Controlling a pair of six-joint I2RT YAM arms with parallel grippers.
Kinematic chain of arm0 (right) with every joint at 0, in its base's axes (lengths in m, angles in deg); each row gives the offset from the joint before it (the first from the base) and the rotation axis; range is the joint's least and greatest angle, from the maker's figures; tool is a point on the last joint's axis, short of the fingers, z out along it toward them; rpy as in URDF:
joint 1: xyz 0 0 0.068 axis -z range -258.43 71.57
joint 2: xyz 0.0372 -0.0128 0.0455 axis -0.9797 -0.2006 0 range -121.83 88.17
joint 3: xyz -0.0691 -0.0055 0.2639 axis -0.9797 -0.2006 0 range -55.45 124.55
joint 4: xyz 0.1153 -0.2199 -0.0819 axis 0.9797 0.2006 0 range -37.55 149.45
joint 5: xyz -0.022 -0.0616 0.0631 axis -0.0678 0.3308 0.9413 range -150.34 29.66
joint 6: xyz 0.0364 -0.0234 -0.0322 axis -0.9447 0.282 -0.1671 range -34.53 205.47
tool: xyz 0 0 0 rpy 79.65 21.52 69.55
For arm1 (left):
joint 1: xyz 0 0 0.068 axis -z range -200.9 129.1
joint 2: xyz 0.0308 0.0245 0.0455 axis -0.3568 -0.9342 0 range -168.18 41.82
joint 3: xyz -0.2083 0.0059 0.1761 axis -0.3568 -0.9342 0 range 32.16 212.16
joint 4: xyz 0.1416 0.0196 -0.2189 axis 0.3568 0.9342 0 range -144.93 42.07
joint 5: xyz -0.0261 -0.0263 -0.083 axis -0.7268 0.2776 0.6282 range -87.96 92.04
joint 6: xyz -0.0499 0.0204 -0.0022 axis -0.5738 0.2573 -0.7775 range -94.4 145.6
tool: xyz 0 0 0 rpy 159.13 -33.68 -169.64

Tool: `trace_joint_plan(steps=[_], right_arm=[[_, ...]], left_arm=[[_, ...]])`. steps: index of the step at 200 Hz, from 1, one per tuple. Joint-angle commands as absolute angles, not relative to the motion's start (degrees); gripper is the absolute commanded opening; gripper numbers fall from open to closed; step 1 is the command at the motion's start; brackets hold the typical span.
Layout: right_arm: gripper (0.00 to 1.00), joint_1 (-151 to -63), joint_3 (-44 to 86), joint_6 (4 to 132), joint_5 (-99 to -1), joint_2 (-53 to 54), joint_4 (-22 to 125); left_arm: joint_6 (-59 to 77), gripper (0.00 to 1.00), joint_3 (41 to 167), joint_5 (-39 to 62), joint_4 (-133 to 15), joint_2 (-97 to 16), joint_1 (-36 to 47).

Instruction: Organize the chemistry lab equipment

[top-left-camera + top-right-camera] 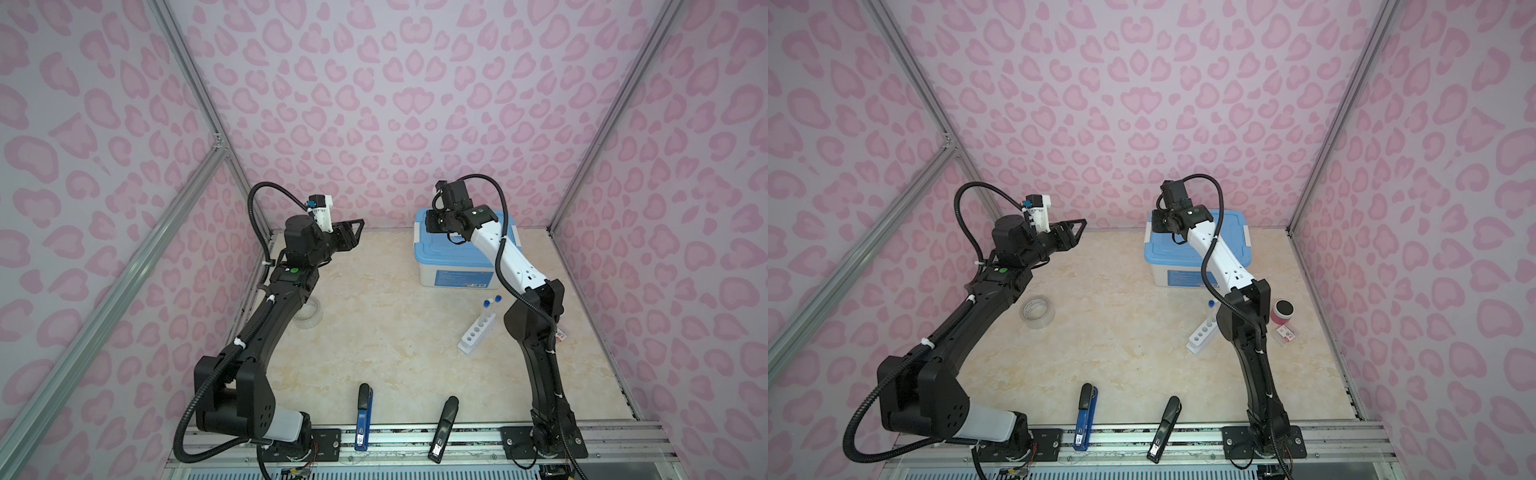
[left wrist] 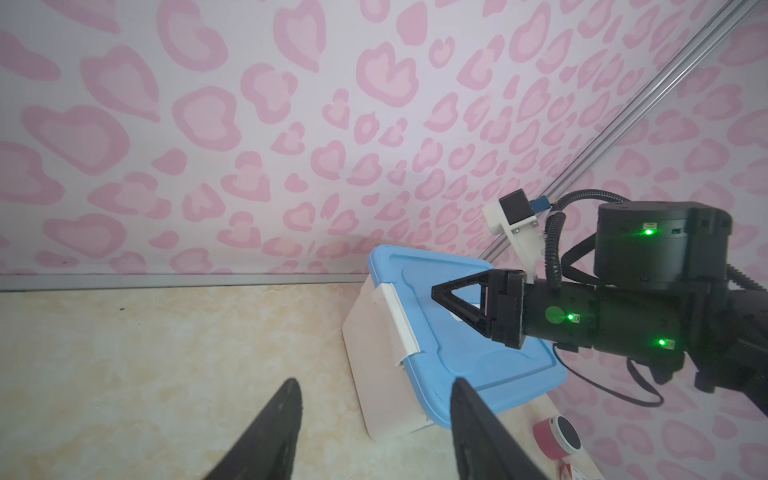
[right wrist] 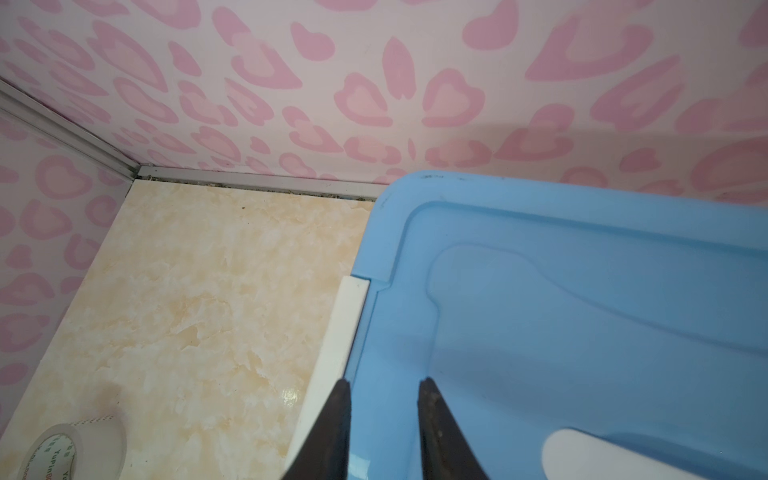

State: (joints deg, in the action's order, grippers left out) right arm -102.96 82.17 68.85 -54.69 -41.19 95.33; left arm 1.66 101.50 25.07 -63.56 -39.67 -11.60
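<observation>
Test tubes (image 1: 486, 309) stand in white rack (image 1: 473, 337), worktop's right.
Likely light, slick, brittle: pinch just under a cap. Right jaws slightly apart over far blue lid (image 1: 440, 253); left jaws open, both empty.

A white plastic storage box with a sky-blue clip-on lid (image 1: 432, 249) sits at the back of the beige marble-patterned worktop (image 1: 374, 332). A clear roll of packing tape (image 1: 1037, 312) lies flat at the left. A blue stapler-like tool (image 1: 363, 415) and a black one (image 1: 444, 428) lie apart at the front edge. A pink cylinder with a black top (image 1: 1282, 311) stands at the right, a small red-and-white packet (image 1: 1285, 333) just beside it.
</observation>
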Motion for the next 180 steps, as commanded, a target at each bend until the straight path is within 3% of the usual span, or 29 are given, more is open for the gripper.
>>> trace_joint_plan(steps=[1,65,95,119,131,150,180], right_arm=[[0.3,-102.64,78.98,73.14,-57.14,-36.77,90.71],[0.38,-100.03,41.4,78.35,-62.32,-8.36,67.91],[0.49,-98.17,23.18,79.68,-65.5,3.96,58.85],[0.65,-96.5,12.75,80.8,-70.17,11.55,55.91],[0.71,-95.06,8.59,80.73,-72.88,14.5,56.16],[0.75,-92.33,1.83,80.05,-76.15,18.83,55.74],[0.82,-86.96,-10.03,77.44,-77.02,24.54,49.53]], left_arm=[[7.84,0.64,99.52,19.68,-64.78,-34.7,-12.03],[15.44,0.82,85.1,5.36,-68.23,-20.18,-12.03],[15.95,0.86,77.42,0.96,-70.84,-16.21,-12.03],[16.41,0.89,70.12,-1.57,-74.95,-12.92,-12.02],[16.34,0.97,66.65,-3.06,-76.02,-11.36,-12.02],[15.25,1.0,61.85,-7.38,-75.87,-9.15,-11.94],[14.25,0.97,55.45,-15.24,-78.89,-8.46,-12.01]])
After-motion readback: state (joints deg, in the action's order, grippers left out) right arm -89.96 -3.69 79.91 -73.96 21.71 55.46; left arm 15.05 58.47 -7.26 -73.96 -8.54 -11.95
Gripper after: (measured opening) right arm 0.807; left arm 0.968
